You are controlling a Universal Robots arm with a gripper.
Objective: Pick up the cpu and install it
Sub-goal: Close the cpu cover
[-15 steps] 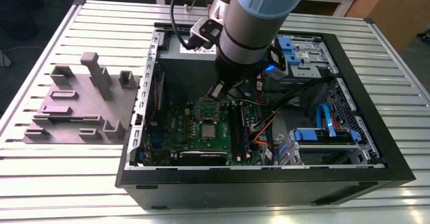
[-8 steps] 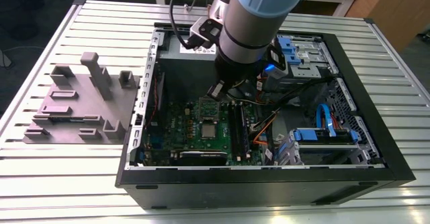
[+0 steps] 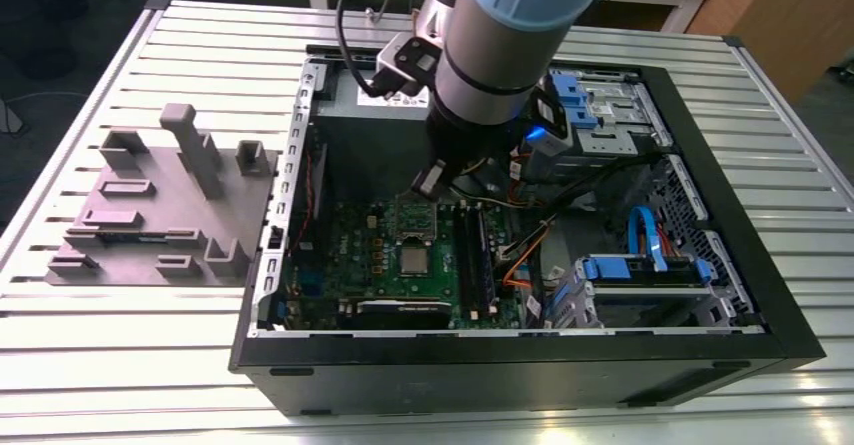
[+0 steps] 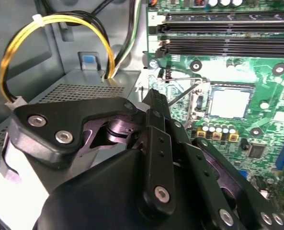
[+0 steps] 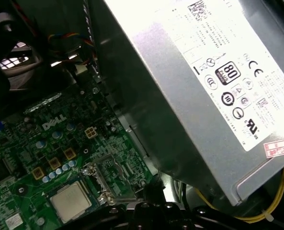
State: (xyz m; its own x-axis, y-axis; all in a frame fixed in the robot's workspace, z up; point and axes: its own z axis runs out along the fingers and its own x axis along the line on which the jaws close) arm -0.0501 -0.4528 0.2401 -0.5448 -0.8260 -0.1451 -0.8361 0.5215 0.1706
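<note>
Inside open black computer case, I see black gripper hovering above green motherboard, grey power-supply box just beside; finger state: closed. Small square silver-topped cpu lies in its socket, apart from gripper.

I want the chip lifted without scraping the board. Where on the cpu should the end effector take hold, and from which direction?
Judging by its pose, come straight down from above. The cpu lies flat on the green motherboard beside the open socket frame, its broad metal top facing up. Grip two opposite edges of the thin square body, since little else stands proud. In the exterior view the cpu lies just ahead of the arm.
</note>
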